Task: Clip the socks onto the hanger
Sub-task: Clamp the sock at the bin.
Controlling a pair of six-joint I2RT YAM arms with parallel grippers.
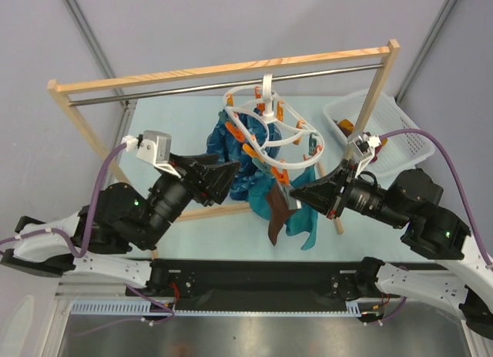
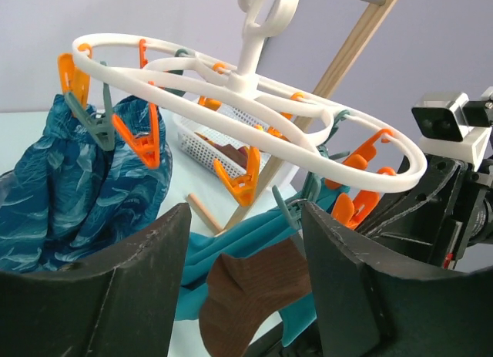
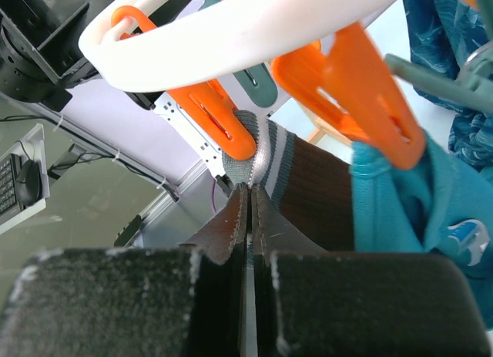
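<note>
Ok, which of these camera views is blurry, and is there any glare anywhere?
Right wrist view: the white plastic looped hanger and orange plastic clips are too close, so soft. Left wrist view: sharp, evenly lit. Top view: crisp, no harsh glare.

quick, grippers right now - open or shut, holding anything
left gripper: open, holding nothing
right gripper: shut, tips at the brown sock's cuff; a grip cannot be told

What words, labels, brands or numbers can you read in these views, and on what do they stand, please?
None can be read.
The hanger, its orange clips, the dark brown sock and the white basket show no lettering.
The keyboard keys in the right wrist view are too small to read.
</note>
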